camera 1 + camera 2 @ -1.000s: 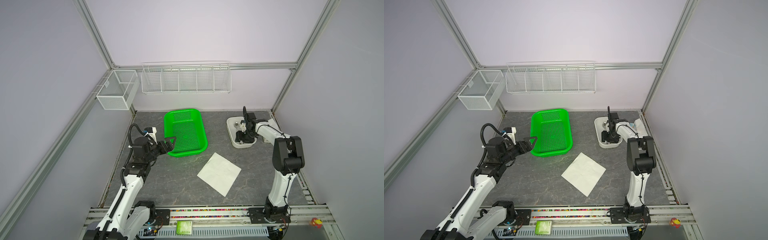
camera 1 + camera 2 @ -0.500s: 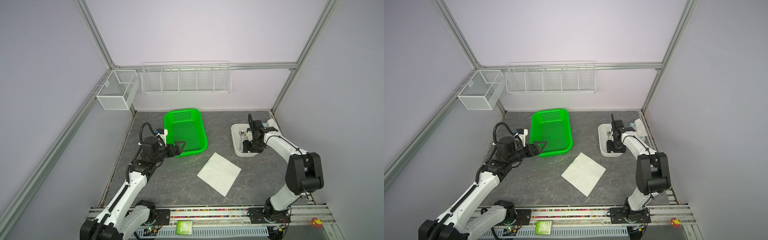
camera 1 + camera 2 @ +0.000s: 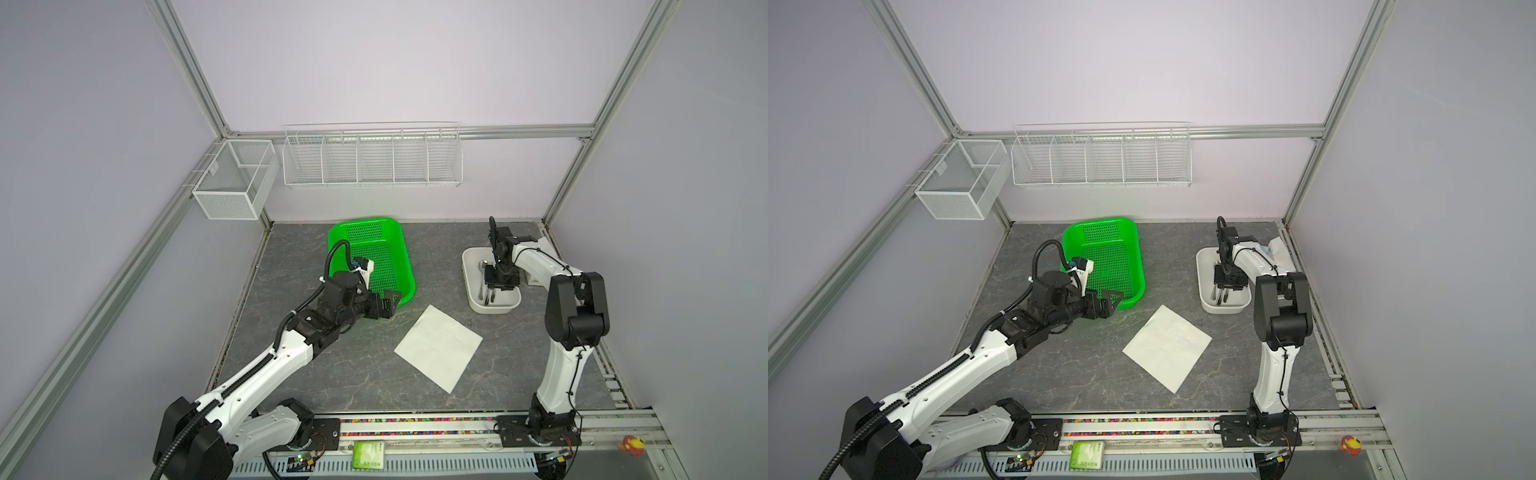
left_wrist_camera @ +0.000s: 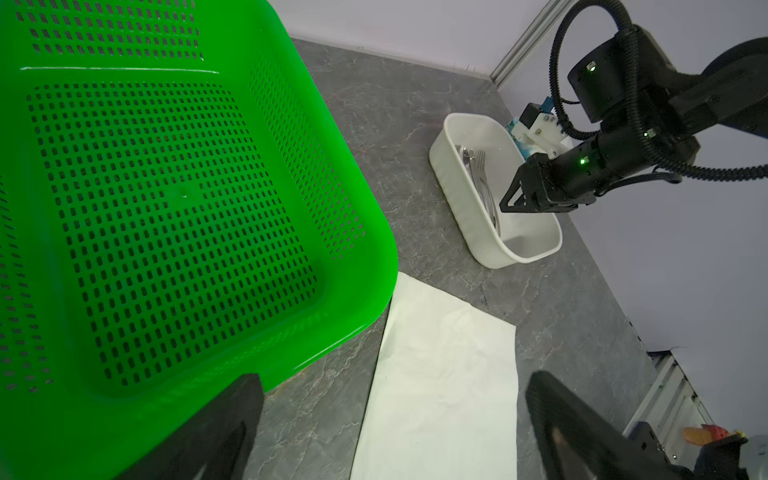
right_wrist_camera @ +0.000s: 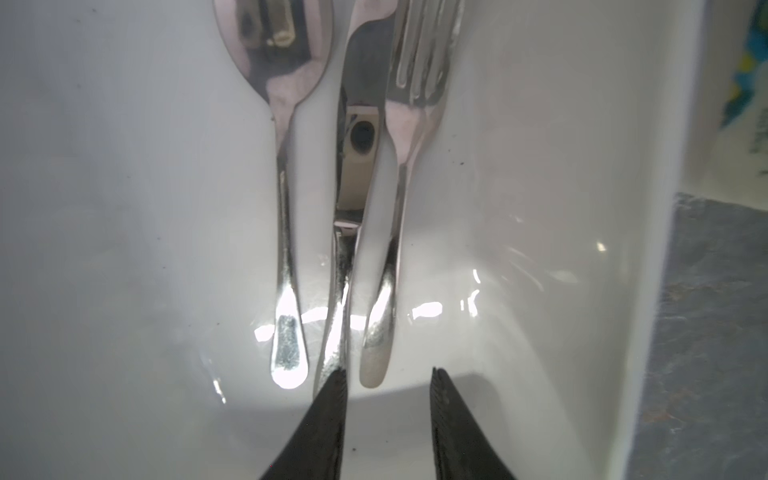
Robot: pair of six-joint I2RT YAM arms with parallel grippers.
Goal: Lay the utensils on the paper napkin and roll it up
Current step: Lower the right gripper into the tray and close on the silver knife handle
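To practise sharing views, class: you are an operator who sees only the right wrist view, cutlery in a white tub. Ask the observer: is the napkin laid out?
Observer: Yes. The paper napkin lies flat and bare on the table, a little nearer the robot than the white tub.
Operator: Where is the left gripper?
Observer: The left gripper is open beside the corner of the green basket nearest the napkin.
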